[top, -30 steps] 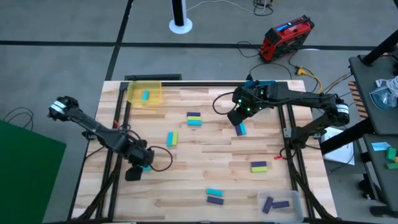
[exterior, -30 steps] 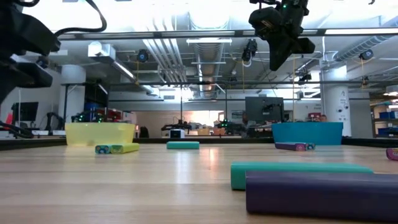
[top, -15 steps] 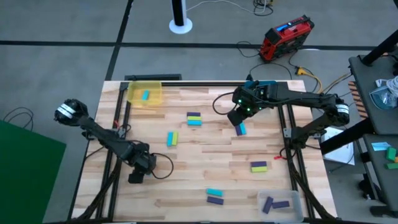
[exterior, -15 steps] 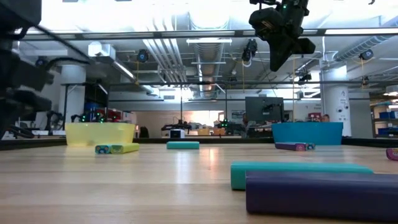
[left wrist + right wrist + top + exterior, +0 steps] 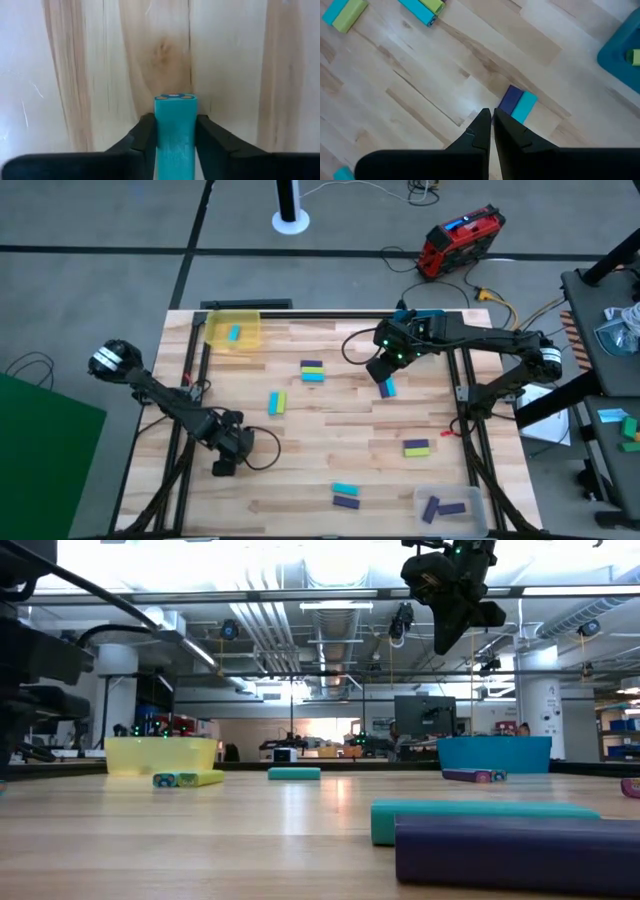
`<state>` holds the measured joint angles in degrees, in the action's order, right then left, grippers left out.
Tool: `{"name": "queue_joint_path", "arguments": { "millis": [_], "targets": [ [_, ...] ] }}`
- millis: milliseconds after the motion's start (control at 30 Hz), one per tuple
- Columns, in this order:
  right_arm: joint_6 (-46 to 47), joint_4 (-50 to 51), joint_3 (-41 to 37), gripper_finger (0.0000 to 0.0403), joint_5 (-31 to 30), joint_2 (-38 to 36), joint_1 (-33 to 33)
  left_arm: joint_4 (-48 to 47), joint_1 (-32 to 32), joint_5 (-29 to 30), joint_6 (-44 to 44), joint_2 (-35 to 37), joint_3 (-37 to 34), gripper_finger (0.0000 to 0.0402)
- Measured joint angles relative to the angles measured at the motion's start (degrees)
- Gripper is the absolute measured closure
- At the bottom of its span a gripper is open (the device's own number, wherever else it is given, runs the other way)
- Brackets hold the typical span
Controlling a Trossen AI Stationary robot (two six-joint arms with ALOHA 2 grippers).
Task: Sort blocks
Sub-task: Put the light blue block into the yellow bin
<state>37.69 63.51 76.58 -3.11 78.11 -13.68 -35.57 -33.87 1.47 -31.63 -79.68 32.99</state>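
Left pincer (image 5: pixel 222 463), lower left of the desk (image 5: pixel 330 430), clamps a cyan block (image 5: pixel 174 131) lengthwise between its fingers; yellow bin (image 5: pixel 233 331) lies far off at upper left; right pincer (image 5: pixel 491 120) closed.

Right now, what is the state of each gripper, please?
Left gripper: closed on a cyan block.
Right gripper: closed, holding nothing.

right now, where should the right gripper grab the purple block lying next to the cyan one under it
Come straight down with the right gripper. The purple block lies flat, one long side against the cyan block, so pinching across its width is blocked. Probably grip its two free short ends, fingers along its length.
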Motion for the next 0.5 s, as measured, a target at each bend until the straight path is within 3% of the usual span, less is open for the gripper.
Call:
{"name": "queue_joint_path", "arguments": {
  "millis": [267,500],
  "targets": [
    [-2.38,-0.02,0.00,0.0390,0.04,0.00,-0.24,-0.37,0.16,-2.73,-1.73,4.76,2.27,0.0330],
    [-3.79,-0.01,0.00,0.0390,0.04,0.00,-0.96,-4.84,1.23,-3.91,-11.96,13.03,5.85,0.0330]
  ]
}}
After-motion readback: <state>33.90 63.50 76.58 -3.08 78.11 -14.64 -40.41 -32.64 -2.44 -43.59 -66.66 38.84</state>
